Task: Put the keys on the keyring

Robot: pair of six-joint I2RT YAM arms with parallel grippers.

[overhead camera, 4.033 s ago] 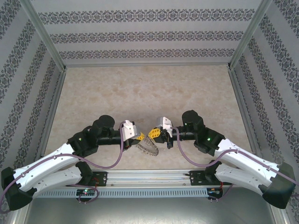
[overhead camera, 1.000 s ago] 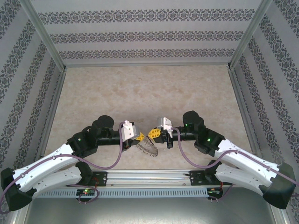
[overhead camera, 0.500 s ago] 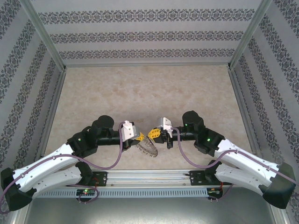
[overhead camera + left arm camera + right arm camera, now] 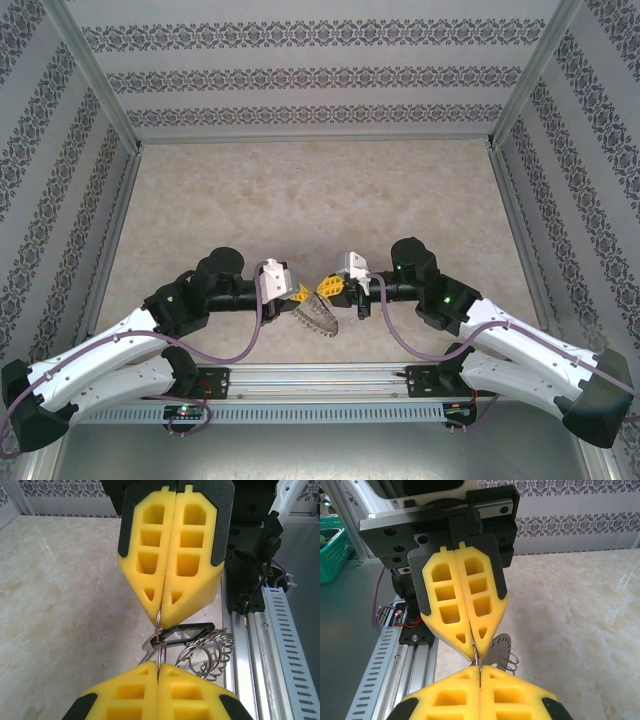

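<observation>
- Status: I have the left end effector (image 4: 298, 293) and the right end effector (image 4: 330, 287) tip to tip near the 6 o'clock edge of the table (image 4: 300, 190). Each has its fingers pressed together. Both nip the same thin metal edge, which I judge to be the rim of the keyring (image 4: 318, 316).
- Position: in the top view the keyring hangs from the pinch toward 6 o'clock, with its wire loops (image 4: 205, 655) dangling free.
- Key: in the left wrist view the key (image 4: 185, 631) lies across the pinched edge, its dark oval head reaching toward 3 o'clock. I cannot tell whether it is already threaded on.
- Procedure: I treat one clamp as the fixed anchor. I move the other in small steps along the rim so the head can slide on.
- Caution: I do not release both clamps together, or the ring would likely drop. I avoid twisting, which could snag the head on the loops.
</observation>
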